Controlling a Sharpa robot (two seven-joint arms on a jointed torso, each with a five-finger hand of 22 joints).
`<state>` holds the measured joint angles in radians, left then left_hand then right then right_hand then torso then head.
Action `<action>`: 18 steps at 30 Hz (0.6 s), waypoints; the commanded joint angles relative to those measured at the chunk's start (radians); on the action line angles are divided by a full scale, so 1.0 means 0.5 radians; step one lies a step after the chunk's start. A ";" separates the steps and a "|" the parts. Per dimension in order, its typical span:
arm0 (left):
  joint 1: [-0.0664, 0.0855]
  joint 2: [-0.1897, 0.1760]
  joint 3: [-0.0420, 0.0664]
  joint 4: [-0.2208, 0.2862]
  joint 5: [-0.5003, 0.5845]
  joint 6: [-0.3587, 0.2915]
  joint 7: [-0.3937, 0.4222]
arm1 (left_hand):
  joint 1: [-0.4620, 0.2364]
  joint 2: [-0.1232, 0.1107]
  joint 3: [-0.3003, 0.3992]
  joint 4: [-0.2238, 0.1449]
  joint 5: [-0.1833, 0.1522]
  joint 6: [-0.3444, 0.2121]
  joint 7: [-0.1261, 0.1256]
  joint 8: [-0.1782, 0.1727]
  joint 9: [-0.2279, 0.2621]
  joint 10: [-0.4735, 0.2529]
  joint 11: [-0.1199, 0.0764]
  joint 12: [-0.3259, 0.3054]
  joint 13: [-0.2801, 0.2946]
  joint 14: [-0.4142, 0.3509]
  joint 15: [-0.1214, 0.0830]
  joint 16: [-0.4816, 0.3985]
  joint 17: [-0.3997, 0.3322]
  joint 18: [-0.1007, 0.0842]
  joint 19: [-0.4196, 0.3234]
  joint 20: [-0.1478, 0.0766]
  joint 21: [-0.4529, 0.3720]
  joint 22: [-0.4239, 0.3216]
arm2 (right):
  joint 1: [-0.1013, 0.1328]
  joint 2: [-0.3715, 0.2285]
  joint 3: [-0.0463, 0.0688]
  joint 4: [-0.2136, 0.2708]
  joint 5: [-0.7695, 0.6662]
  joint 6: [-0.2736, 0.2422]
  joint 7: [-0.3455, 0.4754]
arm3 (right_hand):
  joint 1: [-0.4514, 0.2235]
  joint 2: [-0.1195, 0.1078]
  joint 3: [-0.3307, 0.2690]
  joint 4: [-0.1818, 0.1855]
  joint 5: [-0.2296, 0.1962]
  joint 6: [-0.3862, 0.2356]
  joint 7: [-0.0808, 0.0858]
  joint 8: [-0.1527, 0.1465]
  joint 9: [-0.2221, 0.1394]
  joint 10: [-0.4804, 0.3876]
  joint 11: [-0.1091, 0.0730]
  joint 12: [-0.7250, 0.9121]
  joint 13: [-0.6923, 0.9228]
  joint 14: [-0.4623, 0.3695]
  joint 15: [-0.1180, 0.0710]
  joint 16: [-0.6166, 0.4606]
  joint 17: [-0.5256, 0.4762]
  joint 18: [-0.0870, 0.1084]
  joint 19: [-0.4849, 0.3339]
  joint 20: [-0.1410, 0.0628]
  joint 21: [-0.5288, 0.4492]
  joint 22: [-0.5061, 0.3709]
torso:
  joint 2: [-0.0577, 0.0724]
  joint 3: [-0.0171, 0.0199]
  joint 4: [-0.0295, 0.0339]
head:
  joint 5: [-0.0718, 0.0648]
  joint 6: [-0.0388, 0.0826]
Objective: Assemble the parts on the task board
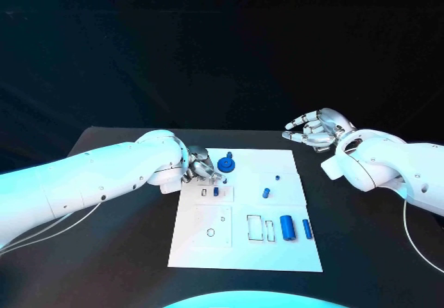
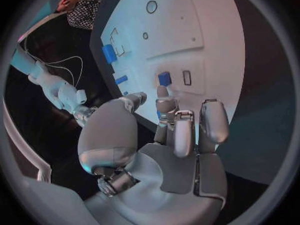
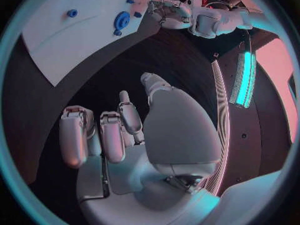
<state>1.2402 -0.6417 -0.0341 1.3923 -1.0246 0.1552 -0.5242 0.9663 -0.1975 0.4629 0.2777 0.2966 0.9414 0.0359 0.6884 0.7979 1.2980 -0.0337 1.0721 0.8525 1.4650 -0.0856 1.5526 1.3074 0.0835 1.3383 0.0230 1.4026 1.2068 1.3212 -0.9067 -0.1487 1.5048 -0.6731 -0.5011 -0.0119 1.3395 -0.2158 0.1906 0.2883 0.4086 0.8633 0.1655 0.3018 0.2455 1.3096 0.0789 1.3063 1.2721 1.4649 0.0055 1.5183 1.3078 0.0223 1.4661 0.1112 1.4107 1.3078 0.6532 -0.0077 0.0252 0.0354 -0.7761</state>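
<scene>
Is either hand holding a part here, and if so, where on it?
Nothing is held. The left hand hovers over the white task board with loosely curled, empty fingers; the right hand is raised beside the board, open and empty.

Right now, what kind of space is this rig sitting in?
Likely a robotics lab or demo bench: a black table holds a white task board with small blue parts, and two white arms with silver hands, left hand and right hand, work over it.
</scene>
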 commanded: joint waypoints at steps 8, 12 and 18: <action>0.113 -0.010 0.064 -0.065 0.029 0.015 0.005 | 0.162 0.021 -0.105 0.019 0.009 -0.228 0.102 -0.182 -0.087 -0.170 0.089 -0.116 -0.188 0.150 0.072 -0.058 0.325 0.016 -0.090 0.058 -0.075 -0.108 | -0.003 0.006 -0.001 -0.009 -0.018 0.020 0.022 | -0.021 -0.003 -0.012 0.003 -0.015 -0.011 -0.010 0.007 -0.003 -0.009 -0.003 -0.008 -0.003 0.144 -0.005 -0.008 0.235 0.034 0.048 -0.008 -0.008 0.362 | -0.001 0.0038 0.001 | 0.008 0.017; 0.132 0.028 0.068 -0.179 -0.013 0.067 0.010 | 0.191 0.024 -0.114 0.018 0.010 -0.229 0.108 -0.194 -0.100 -0.195 0.095 -0.136 -0.223 0.144 0.078 -0.066 0.308 0.021 -0.105 0.066 -0.086 -0.128 | -0.004 0.006 -0.001 -0.010 -0.018 0.022 0.021 | -0.021 -0.003 -0.012 0.003 -0.015 -0.011 -0.010 0.007 -0.003 -0.009 -0.003 -0.008 -0.003 0.144 -0.005 -0.008 0.235 0.034 0.048 -0.008 -0.008 0.362 | 0.003 0.0005 0.002 | 0.010 0.019; 0.142 0.117 0.065 -0.370 -0.052 0.131 0.019 | 0.230 0.027 -0.140 0.023 0.011 -0.249 0.126 -0.225 -0.126 -0.290 0.111 -0.236 -0.365 0.123 0.092 -0.095 0.252 0.032 -0.140 0.080 -0.116 -0.176 | -0.004 0.007 -0.001 -0.010 -0.018 0.023 0.020 | -0.023 -0.001 -0.014 0.002 -0.016 -0.012 -0.010 0.007 -0.003 -0.008 -0.003 -0.006 -0.002 0.144 -0.005 -0.007 0.238 0.033 0.050 -0.008 -0.007 0.363 | 0.006 -0.0015 0.002 | 0.016 0.019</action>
<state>1.3081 -0.5868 -0.0017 1.2127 -1.0314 0.1788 -0.5233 1.0732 -0.1841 0.3973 0.2883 0.2965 0.8202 0.0959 0.5798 0.7359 1.1595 0.0234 0.9574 0.6727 1.4669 -0.0478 1.5089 1.3074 0.0836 1.2771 0.0622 1.3487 1.1197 1.3201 -0.9041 -0.1492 1.4992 -0.6734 -0.5008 -0.0118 1.3395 -0.2157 0.1906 0.2883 0.4047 0.8596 0.1619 0.3017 0.2456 1.3097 0.0789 1.3063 1.2713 1.4649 0.0055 1.5183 1.3076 0.0223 1.4661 0.1112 1.4107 1.3076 0.6546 -0.0074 0.0262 0.0425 -0.7663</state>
